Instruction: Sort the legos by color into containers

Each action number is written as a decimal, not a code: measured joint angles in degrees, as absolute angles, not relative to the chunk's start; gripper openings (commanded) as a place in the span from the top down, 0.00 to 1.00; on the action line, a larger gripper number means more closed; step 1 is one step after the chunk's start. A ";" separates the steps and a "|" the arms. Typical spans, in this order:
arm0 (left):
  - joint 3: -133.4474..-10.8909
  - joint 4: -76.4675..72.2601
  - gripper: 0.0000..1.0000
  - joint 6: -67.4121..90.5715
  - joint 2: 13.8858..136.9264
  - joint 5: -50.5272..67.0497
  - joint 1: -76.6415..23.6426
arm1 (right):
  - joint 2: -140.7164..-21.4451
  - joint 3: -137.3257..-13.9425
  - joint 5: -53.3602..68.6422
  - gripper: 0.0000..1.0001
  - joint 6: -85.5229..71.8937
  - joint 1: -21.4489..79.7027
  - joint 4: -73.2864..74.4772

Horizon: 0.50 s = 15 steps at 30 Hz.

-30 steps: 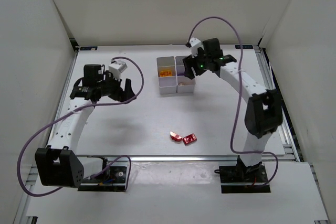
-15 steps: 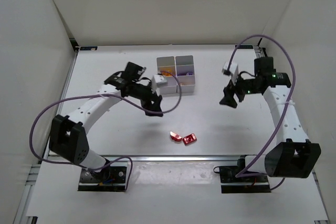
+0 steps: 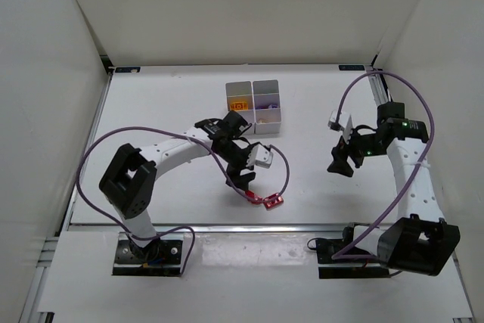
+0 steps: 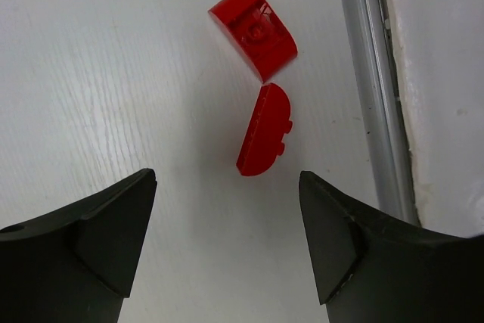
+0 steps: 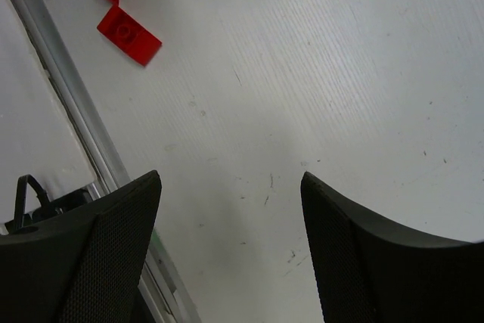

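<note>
Hovering my left gripper [image 4: 227, 179] with jaws wide, nothing between them. I see a curved red lego [image 4: 253, 32] and a flat red lego [image 4: 263, 130] on the table [image 4: 113, 73] at its 4 to 5 o'clock, corner to corner. The containers [image 3: 242, 128] stand well apart, at 12 o'clock from those bricks. My right gripper [image 5: 231, 179] gapes above the table, at their 2 o'clock.

We see the red legos [image 4: 253, 32] as smooth, glossy plastic, while the white surface [image 4: 113, 73] under them looks matt, with a fine linear grain and small dark scuffs. The rail [image 4: 367, 73] at its edge is brushed metal, and the right end effector [image 5: 231, 179] has matt black fingers [image 5: 98, 255] with a fine woven texture.
</note>
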State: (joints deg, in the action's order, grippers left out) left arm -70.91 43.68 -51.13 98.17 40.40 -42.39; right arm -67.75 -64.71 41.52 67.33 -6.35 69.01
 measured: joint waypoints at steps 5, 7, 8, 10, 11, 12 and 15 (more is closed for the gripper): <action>-70.85 42.74 0.15 -58.15 99.37 39.46 -45.95 | -70.70 -65.65 41.52 0.22 65.17 -8.03 68.45; -70.83 42.44 0.16 -60.60 99.46 39.42 -47.16 | -71.59 -65.91 41.54 0.22 64.62 -8.69 67.77; -70.78 42.30 0.16 -61.45 99.46 39.44 -47.70 | -71.75 -65.91 41.54 0.22 64.51 -8.93 67.48; -70.57 42.11 0.16 -63.00 99.48 39.44 -48.60 | -71.83 -65.93 41.56 0.22 64.31 -9.30 67.26; -70.41 41.98 0.17 -63.61 99.53 39.44 -48.95 | -71.83 -65.95 41.56 0.22 64.20 -9.39 67.26; -70.24 41.89 0.17 -64.05 99.57 39.46 -49.21 | -71.85 -66.04 41.56 0.22 63.99 -9.41 67.26; -69.60 41.95 0.18 -65.10 99.79 39.48 -49.63 | -72.01 -66.83 41.78 0.22 63.18 -9.54 67.13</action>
